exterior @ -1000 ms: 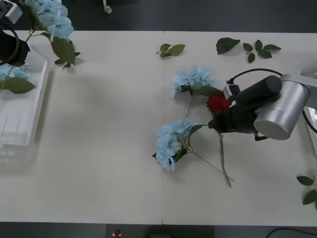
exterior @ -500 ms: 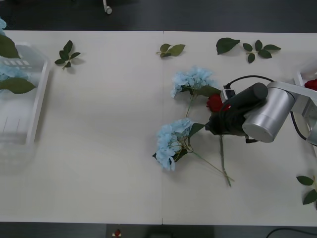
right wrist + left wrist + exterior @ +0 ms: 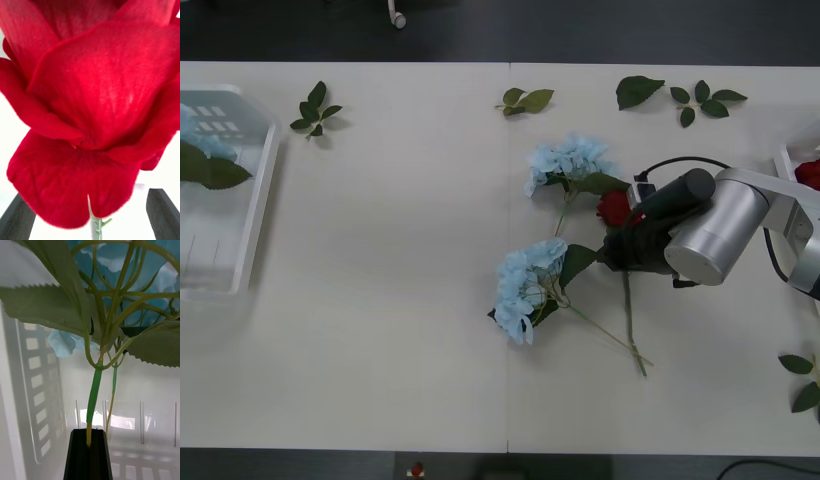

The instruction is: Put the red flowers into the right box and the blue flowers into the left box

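Observation:
A red flower lies at the table's centre right, its stem running toward the front edge. My right gripper sits over that stem just below the bloom. In the right wrist view the red flower looms close and the right gripper stands open, black fingers either side of the stem. Two blue flowers lie beside it. My left gripper is shut on a blue flower stem inside the left box. The left box holds blue flowers.
The right box shows its edge at the far right, with a red bloom in it. Loose leaf sprigs lie at the back left, back middle, back right and front right.
The left arm carried its blue flower leftward out of the front view, down into the left box. The right gripper came down onto the rose's stem.

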Action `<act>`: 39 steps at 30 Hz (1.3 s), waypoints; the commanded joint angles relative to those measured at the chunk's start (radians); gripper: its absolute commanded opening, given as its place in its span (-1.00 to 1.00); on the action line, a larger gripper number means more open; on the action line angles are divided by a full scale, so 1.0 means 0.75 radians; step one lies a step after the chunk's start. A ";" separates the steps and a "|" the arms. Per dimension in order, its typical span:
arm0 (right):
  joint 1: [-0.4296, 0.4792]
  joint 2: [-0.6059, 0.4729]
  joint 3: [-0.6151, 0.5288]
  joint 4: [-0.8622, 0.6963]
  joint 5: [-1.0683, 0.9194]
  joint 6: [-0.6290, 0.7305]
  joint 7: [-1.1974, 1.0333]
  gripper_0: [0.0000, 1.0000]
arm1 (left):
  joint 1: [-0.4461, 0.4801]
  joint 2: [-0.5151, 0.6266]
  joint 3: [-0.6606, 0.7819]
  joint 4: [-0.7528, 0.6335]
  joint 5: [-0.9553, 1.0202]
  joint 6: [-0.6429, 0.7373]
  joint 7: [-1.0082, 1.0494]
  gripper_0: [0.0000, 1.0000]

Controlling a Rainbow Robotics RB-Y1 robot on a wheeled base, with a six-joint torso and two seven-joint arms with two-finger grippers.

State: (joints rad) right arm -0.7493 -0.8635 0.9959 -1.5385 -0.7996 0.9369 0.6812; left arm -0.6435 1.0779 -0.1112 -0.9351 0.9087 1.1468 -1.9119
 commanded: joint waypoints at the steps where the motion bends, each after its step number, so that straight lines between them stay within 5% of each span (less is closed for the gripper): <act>1: -0.007 0.004 -0.005 -0.002 0.011 -0.030 0.106 0.69 | -0.026 0.044 -0.048 0.016 -0.025 -0.014 0.003 -1.00; 17: -0.009 0.004 0.047 0.033 0.015 -0.085 0.161 0.69 | -0.024 -0.106 -0.142 0.073 -0.187 -0.095 0.062 -0.99; 19: -0.009 0.004 0.051 0.035 0.017 -0.083 0.168 0.69 | -0.024 -0.106 -0.144 0.073 -0.189 -0.099 0.062 -0.48; 20: -0.009 0.006 0.055 0.037 0.017 -0.085 0.172 0.69 | -0.024 -0.106 -0.144 0.073 -0.189 -0.104 0.060 0.22; 23: -0.009 0.006 0.057 0.037 0.025 -0.085 0.182 0.47 | -0.024 -0.106 -0.142 0.073 -0.197 -0.116 0.052 0.83; 25: -0.009 0.006 0.059 0.037 0.027 -0.085 0.188 0.24 | -0.028 -0.104 -0.138 0.067 -0.203 -0.122 0.042 1.00; 30: -0.009 0.004 0.059 0.039 0.035 -0.083 0.202 -0.50 | -0.028 -0.081 -0.081 0.040 -0.220 -0.118 -0.010 1.00; 39: -0.011 0.002 0.059 0.045 0.039 -0.085 0.231 -1.00 | -0.028 -0.061 0.289 -0.107 -0.256 0.171 -0.198 1.00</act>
State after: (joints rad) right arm -0.7521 -0.8620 1.0291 -1.5074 -0.7740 0.8718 0.8026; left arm -0.6435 0.9812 0.0254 -0.9494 0.7352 1.2159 -2.0116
